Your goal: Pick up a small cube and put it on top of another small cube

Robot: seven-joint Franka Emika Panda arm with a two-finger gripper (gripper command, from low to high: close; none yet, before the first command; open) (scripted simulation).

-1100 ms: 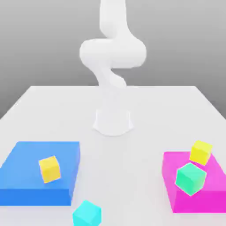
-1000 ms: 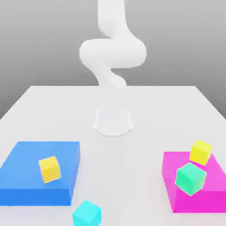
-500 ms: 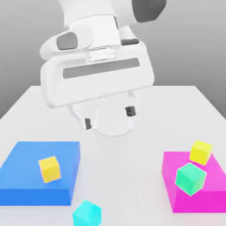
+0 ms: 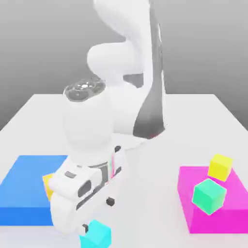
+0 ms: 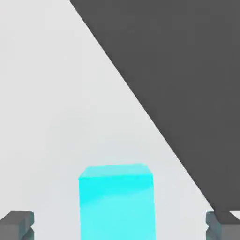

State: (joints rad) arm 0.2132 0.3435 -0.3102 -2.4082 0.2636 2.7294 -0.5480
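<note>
above the small cyan cube (image 5: 116, 201) on the white worktop (image 4: 193, 121), my end effector (image 5: 120, 225) has swung down. its fingers stand wide astride it, so i judge closing comes next.

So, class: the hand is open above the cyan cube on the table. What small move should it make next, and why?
Probably lower the hand straight down a little further, then close. In the hand view the cyan cube sits centred between the two open fingertips, which stand well apart from its sides, so the alignment looks right. In the exterior view the hand appears just above the cube, not yet around it.
</note>
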